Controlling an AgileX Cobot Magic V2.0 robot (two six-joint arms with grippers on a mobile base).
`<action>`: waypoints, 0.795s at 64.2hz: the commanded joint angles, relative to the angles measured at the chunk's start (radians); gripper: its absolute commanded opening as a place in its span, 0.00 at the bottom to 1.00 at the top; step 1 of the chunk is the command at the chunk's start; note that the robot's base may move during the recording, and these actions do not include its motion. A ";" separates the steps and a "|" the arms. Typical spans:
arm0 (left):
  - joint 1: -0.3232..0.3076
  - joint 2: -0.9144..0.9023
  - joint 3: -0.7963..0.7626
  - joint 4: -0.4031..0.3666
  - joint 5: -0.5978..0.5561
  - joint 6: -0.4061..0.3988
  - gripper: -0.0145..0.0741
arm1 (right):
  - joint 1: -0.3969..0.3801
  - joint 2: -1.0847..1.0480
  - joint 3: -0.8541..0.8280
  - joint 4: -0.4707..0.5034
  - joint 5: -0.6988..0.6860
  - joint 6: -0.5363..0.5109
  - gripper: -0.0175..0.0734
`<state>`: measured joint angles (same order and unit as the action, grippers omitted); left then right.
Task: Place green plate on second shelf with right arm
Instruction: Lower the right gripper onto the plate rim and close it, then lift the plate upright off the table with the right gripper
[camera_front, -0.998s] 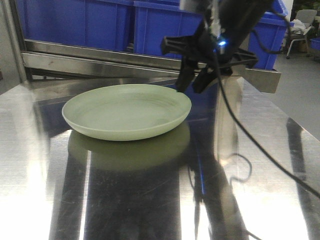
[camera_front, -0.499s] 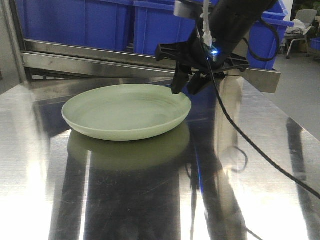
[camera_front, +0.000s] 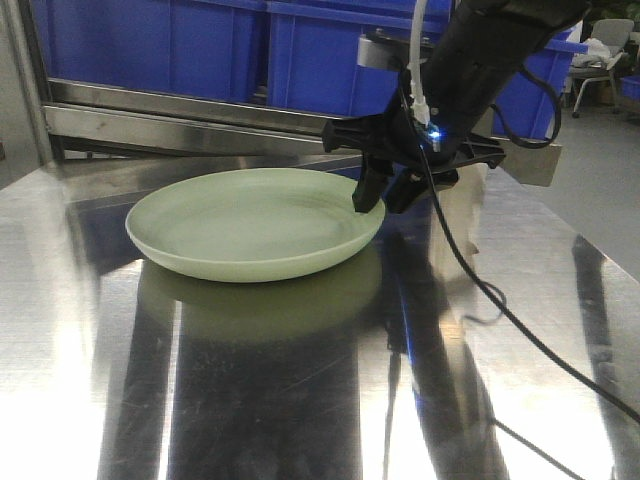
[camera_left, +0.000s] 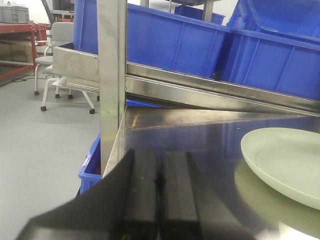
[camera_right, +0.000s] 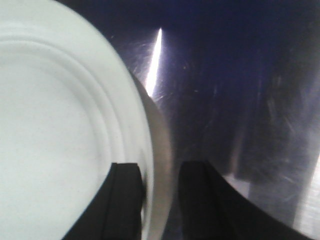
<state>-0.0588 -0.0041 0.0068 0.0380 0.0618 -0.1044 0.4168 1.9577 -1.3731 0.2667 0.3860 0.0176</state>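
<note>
The pale green plate (camera_front: 250, 225) lies flat on the steel table (camera_front: 300, 400). My right gripper (camera_front: 383, 198) is down at the plate's right rim and open. In the right wrist view the green plate (camera_right: 60, 125) fills the left side, and the right gripper (camera_right: 160, 172) straddles its rim: one finger over the inside, the other outside above the table, with a gap left on each side. My left gripper (camera_left: 159, 160) is shut and empty, held well above the table's left edge. The green plate (camera_left: 285, 160) lies well to its right.
Blue bins (camera_front: 200, 50) sit on a steel shelf rail (camera_front: 200, 115) right behind the plate. A steel upright (camera_left: 110, 75) stands at the table's left corner. The right arm's black cable (camera_front: 500, 300) trails over the table. Office chairs (camera_front: 600, 50) stand beyond.
The right gripper has come down and slightly right, from above the plate's far-right edge to straddling its rim. The plate has not moved.
</note>
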 joint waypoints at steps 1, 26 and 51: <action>-0.004 -0.017 0.041 -0.003 -0.083 -0.004 0.31 | 0.006 -0.044 -0.036 0.001 -0.040 -0.003 0.53; -0.004 -0.017 0.041 -0.003 -0.083 -0.004 0.31 | 0.006 -0.045 -0.036 0.029 -0.013 -0.003 0.32; -0.004 -0.017 0.041 -0.003 -0.083 -0.004 0.31 | 0.006 -0.210 -0.031 -0.016 -0.038 -0.003 0.23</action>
<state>-0.0588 -0.0041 0.0068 0.0380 0.0618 -0.1044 0.4249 1.8788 -1.3822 0.2903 0.4174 0.0289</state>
